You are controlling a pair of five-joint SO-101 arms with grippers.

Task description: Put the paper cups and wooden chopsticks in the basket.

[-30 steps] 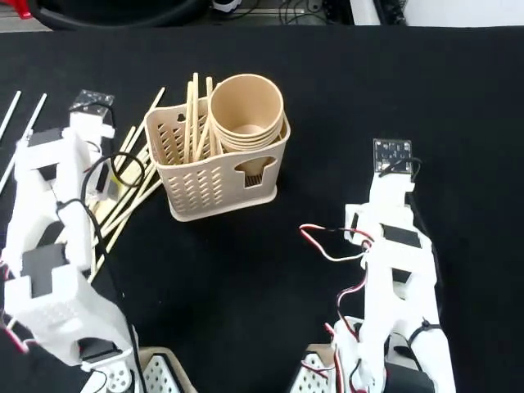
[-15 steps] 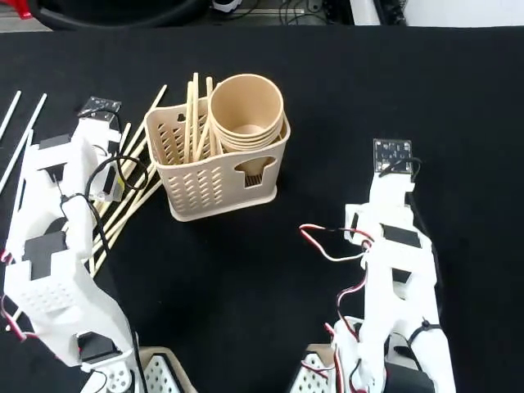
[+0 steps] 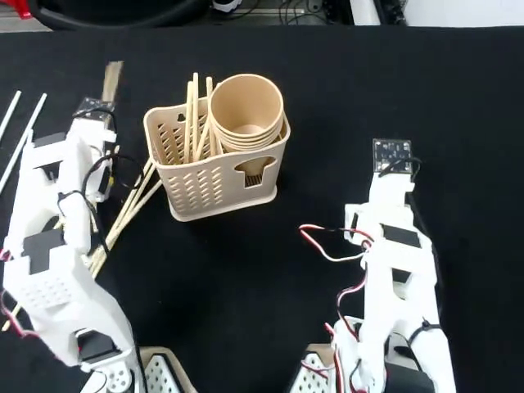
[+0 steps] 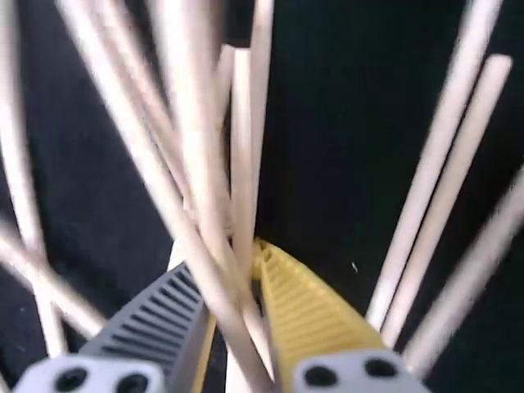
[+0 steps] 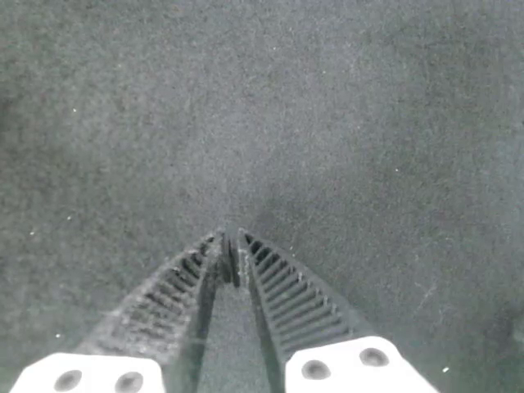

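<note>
While paper cups (image 3: pixel 246 110) are sitting in the basket (image 3: pixel 214 187), left gripper (image 4: pixel 219 264) is clamping wooden chopsticks (image 4: pixel 239 196) left of it. Right gripper (image 5: pixel 229 250) is lying pinched together; next, probably the left one lifting them over the rim.

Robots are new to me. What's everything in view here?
black table cloth: one, black, under everything.
slotted beige plastic basket: one, beige, mid-cloth.
nested tan paper cups: one stack, tan, inside the basket.
upright wooden chopsticks: a few, pale, beside the cups.
loose wooden chopsticks: several, pale, between basket and left arm.
thin pale sticks: two, off-white, beyond the left arm.
gripped wooden chopsticks: a few, pale, in the left pincer.
left pincer: one, grey and yellow, shut on them.
right pincer: one, grey, shut, over bare cloth.
</note>
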